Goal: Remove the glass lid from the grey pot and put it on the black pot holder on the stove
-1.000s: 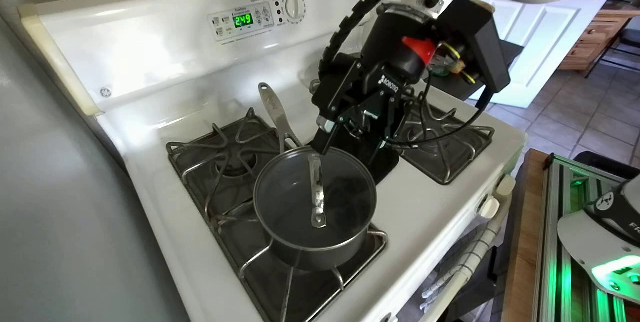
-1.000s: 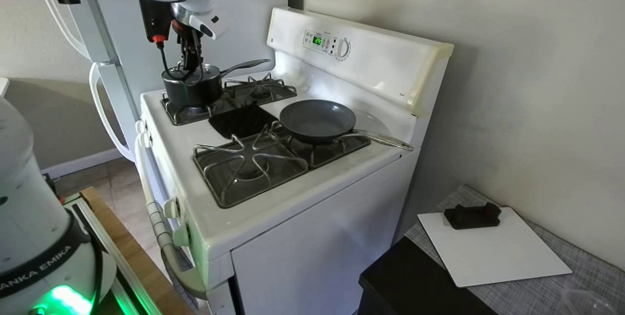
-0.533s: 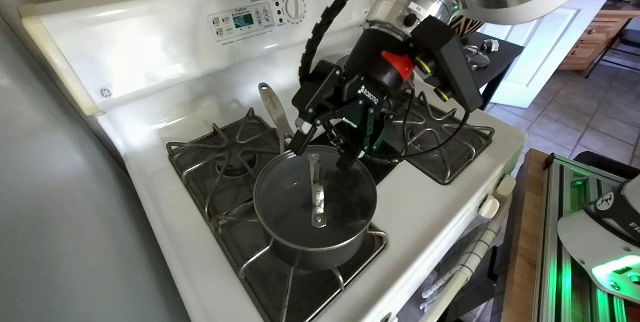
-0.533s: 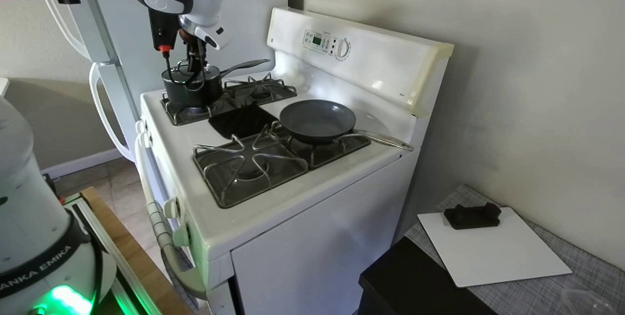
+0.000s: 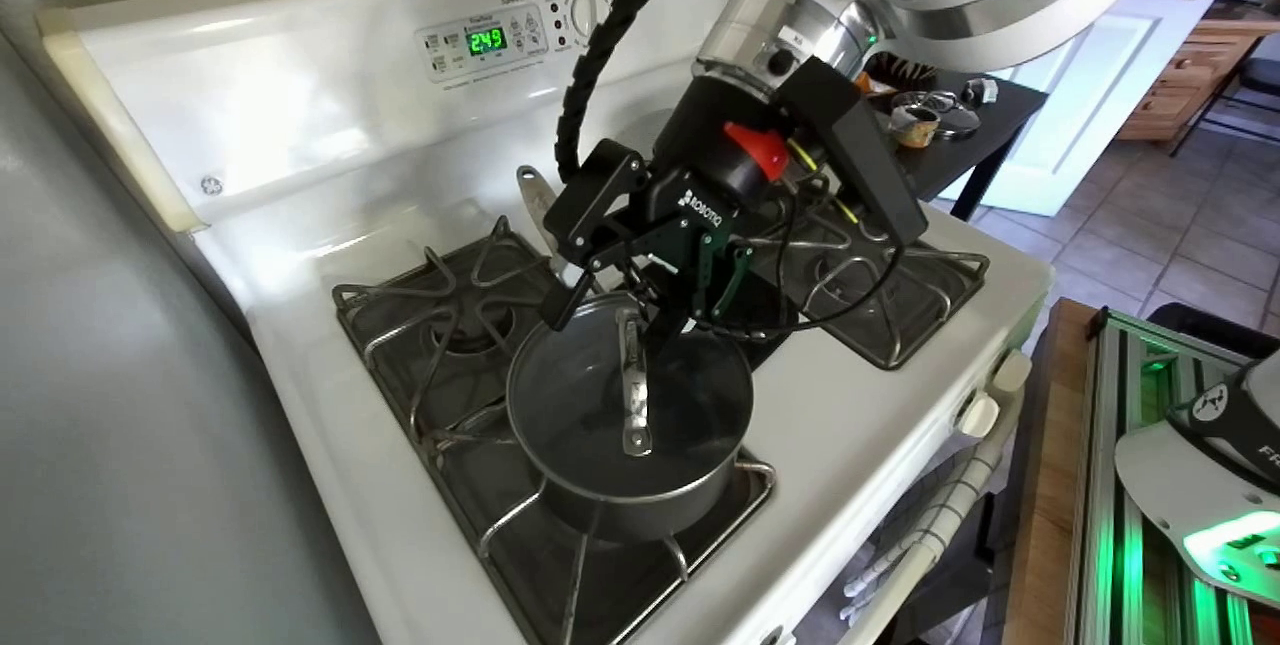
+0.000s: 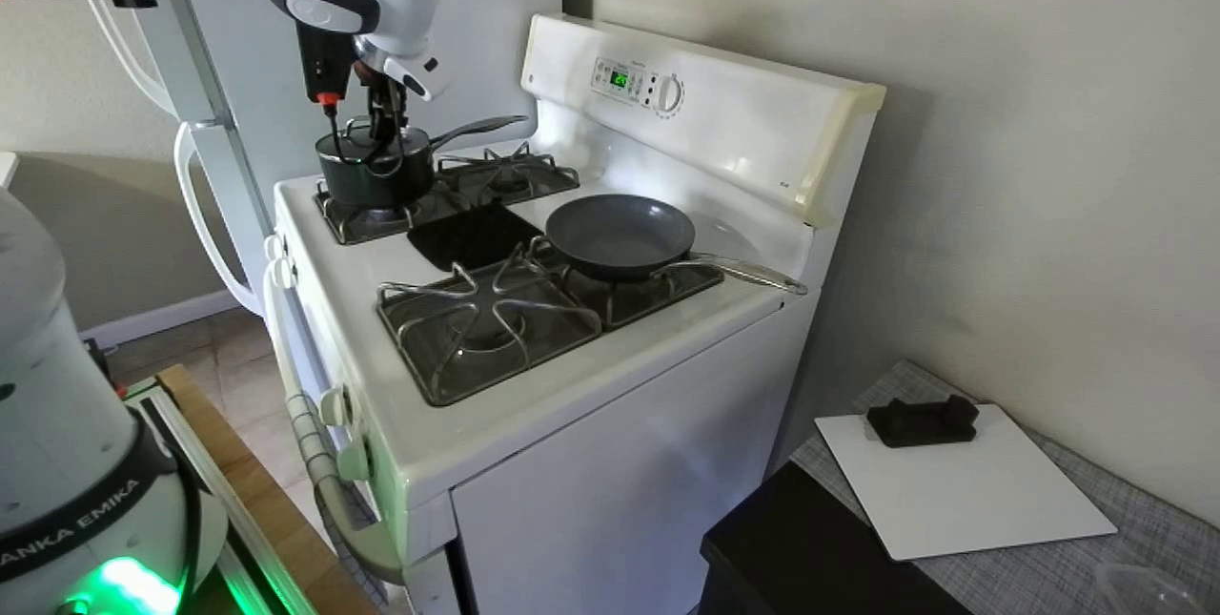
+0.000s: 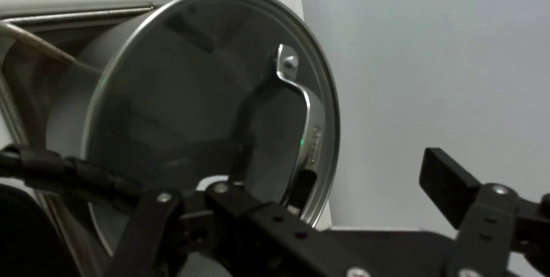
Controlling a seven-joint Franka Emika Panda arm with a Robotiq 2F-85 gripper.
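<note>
clear round glass lid (image 5: 590,405) covers the dark-grey round pot (image 5: 640,518); the end effector (image 5: 606,327) gapes, presumably to straddle the lid's silvery handle (image 7: 316,126).

In both exterior views I see the surface (image 6: 362,286), the white top of the stove (image 5: 820,415), with dark burner grates (image 6: 496,308) along each side. Between them the black pot holder (image 6: 475,235) lies flat on the white; I can't tell whether it touches the grates. The grey pot (image 6: 376,181) stands upright on a front grate; a shallow dark pan (image 6: 620,234) sits diagonally across on a rear grate, well apart.
</note>
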